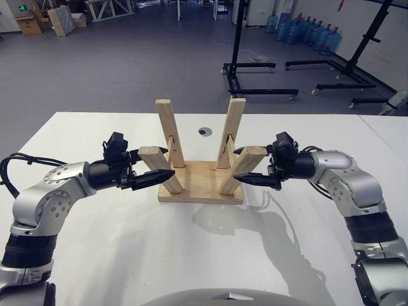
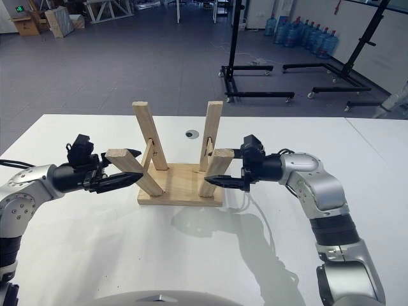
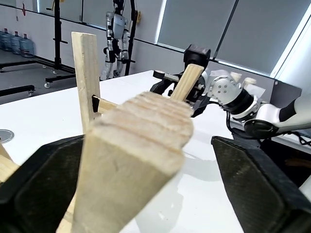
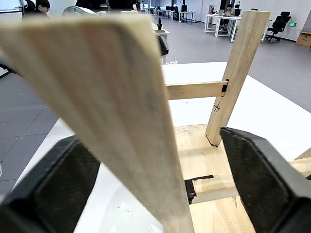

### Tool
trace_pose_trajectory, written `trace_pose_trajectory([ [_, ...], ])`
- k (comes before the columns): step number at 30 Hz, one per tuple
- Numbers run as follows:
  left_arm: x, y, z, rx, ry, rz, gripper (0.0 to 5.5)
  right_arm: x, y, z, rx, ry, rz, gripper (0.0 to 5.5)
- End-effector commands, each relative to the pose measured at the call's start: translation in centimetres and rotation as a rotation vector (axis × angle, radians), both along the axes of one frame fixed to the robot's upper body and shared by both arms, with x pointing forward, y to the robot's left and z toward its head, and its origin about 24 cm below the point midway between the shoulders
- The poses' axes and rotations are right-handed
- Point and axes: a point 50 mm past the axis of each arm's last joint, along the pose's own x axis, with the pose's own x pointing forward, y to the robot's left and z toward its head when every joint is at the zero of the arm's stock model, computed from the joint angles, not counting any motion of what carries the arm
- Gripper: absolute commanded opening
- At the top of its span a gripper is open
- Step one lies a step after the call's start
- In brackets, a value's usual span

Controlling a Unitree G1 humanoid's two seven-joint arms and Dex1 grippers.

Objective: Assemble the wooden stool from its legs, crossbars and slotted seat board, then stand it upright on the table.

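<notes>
Left gripper (image 1: 164,163): nearest us on our left side; its fingers stand apart, straddling the near-left leg (image 1: 152,157) without clamping it. The left wrist view shows a gap beside the wood on at least one side.
Right gripper (image 1: 239,164): mirrored on our right; fingers likewise spread around the near-right leg (image 1: 250,158), with the pads (image 4: 262,179) clear of the wood.
Stool: it lies upside down in the middle of the table (image 1: 95,255), with the seat board (image 1: 201,185) flat on the surface and all four legs splayed upward.
Far legs: the far-left leg (image 1: 169,127) and the far-right leg (image 1: 232,127) are both seated in the board.
Crossbar (image 4: 194,90): it joins a near leg to a far leg. We see one on each side.
Step in hand: we judge assembly to be finished. What remains is taking hold for the turn-over.
Next move: we need both sets of fingers to close firmly on their legs at matching heights. Both arms must then lift and rotate together so the board comes on top.
Risk: an uneven grip or pull could work a leg out of its slot.
</notes>
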Motion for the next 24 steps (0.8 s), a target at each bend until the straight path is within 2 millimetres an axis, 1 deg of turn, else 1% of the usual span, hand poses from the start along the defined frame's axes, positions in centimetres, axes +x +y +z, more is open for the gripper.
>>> trace_pose_trajectory([
  [1,0.1,0.3,0.3,0.01,0.019,0.011,3.83,0.0,-0.3,0.0,-0.006,0.012,-0.015,3.15],
  [2,0.1,0.3,0.3,0.013,0.022,0.011,3.74,0.0,-0.3,0.0,-0.007,0.013,-0.014,3.03],
  [3,0.2,0.3,0.3,0.016,0.025,0.011,3.53,0.0,-0.3,-0.1,-0.008,0.015,-0.013,2.8],
  [4,0.3,0.3,0.2,0.02,0.028,0.011,3.51,0.0,-0.3,-0.1,-0.008,0.017,-0.013,2.74],
  [5,0.4,0.2,0.2,0.023,0.03,0.01,3.27,0.0,-0.3,-0.1,-0.007,0.019,-0.012,2.49],
  [6,0.3,0.2,0.1,0.026,0.033,0.009,3.23,0.0,-0.3,-0.1,-0.003,0.021,-0.01,2.44],
  [9,0.2,0.1,0.3,0.024,0.064,-0.003,2.7,0.1,-0.2,0.8,0.059,0.051,-0.006,1.79],
  [11,0.4,-0.2,1.1,-0.013,0.078,-0.005,2.42,0.2,-0.3,1.8,0.129,0.099,-0.014,1.5],
  [14,0.7,-0.7,2.1,-0.068,0.093,-0.004,1.93,0.5,0.0,2.8,0.195,0.183,-0.025,1.38],
  [18,1.3,-1.4,3.1,-0.121,0.14,0.022,1.52,0.9,0.5,4.1,0.258,0.319,-0.047,1.29],
  [20,2.0,-1.6,3.9,-0.167,0.182,0.052,1.4,1.4,0.9,4.2,0.247,0.396,-0.088,1.27],
  [22,3.1,-1.6,4.5,-0.249,0.249,0.091,1.36,2.0,1.2,4.0,0.242,0.489,-0.136,1.26],
  [24,3.9,-1.3,4.4,-0.296,0.319,0.137,1.35,2.4,1.3,3.6,0.245,0.559,-0.179,1.26],
])
